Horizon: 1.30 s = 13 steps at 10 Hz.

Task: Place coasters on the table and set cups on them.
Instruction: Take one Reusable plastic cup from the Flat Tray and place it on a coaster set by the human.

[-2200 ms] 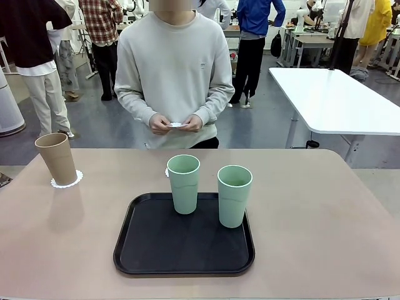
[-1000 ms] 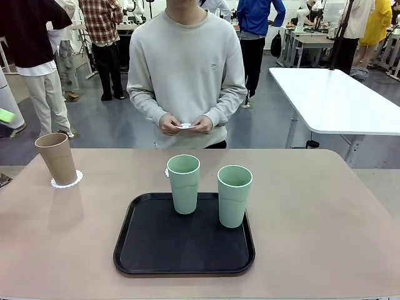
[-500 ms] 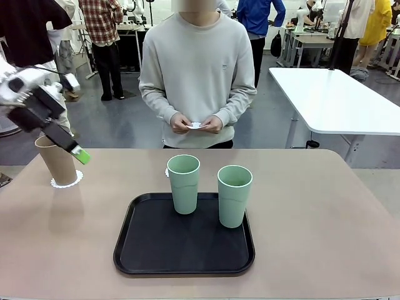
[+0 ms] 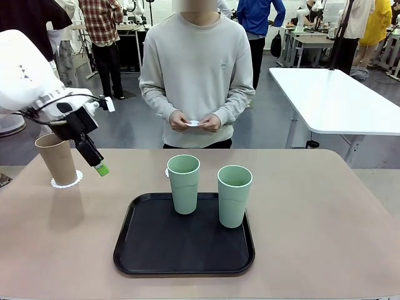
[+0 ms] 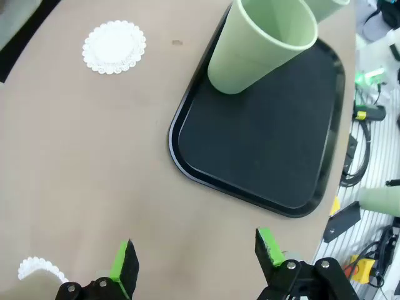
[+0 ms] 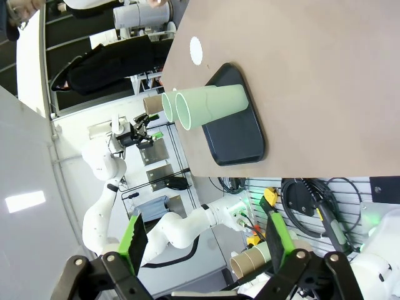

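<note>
On the beige table [image 4: 312, 219] a tan cup [image 4: 57, 158] stands on a lacy white coaster [image 4: 67, 182] at the far left. Two mint green cups [image 4: 184, 183] [image 4: 234, 195] stand on the black tray [image 4: 181, 250]. Another coaster [image 5: 114, 47] lies bare just beyond the tray, half hidden behind the left mint cup in the front view. The person holds a third coaster [image 4: 195, 124] in both hands. My left gripper [image 4: 97, 164] hangs open and empty just right of the tan cup. My right gripper [image 6: 206, 232] is open and empty, far from the table.
A white table [image 4: 337, 94] stands beyond the far right corner. The person stands at the far edge, behind the tray. Bare tabletop lies to the right of the tray and along its front. The tan cup's coaster edge [image 5: 40, 269] sits close beside my left fingers.
My left arm has come in from the left and moved right and down, past the tan cup. The person has stepped slightly to the right, still holding the coaster.
</note>
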Each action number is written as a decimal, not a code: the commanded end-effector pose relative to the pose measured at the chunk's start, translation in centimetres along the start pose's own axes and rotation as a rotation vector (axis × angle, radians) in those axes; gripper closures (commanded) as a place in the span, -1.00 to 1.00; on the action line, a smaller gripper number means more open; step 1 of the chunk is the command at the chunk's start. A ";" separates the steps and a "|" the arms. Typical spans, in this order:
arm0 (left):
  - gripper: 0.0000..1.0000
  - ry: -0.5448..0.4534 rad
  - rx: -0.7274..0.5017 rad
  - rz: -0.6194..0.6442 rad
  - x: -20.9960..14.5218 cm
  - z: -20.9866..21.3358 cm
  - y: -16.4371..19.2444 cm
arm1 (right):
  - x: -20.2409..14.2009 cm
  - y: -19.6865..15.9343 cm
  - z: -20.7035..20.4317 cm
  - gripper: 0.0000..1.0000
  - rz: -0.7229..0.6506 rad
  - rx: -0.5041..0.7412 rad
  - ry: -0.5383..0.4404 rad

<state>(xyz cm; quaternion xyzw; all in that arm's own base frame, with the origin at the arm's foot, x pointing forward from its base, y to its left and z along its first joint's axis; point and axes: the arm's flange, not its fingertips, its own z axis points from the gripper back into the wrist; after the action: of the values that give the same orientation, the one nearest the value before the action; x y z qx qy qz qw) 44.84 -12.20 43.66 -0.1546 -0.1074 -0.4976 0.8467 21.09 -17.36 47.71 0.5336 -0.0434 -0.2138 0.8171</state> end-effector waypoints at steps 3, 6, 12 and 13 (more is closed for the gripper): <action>-0.99 0.014 -0.011 -0.007 0.2 -1.2 0.0 | -0.1 -0.1 0.0 -1.00 0.008 0.012 0.002; -0.99 0.014 -0.011 -0.007 0.2 -1.2 0.0 | -0.1 -0.1 0.0 -1.00 0.008 0.012 0.002; -0.99 -0.710 -0.304 -0.142 -2.0 -2.1 0.3 | -0.1 -0.1 0.0 -1.00 0.008 0.012 0.002; -0.99 -0.803 -0.292 -0.106 -2.9 -2.3 0.9 | -0.1 -0.1 0.0 -1.00 0.008 0.012 0.002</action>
<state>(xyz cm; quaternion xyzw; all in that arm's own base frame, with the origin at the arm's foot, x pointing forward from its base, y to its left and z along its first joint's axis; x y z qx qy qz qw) 44.79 -11.73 42.56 -0.4108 -0.3503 -0.4554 0.7079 21.09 -17.36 47.71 0.5336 -0.0434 -0.2138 0.8171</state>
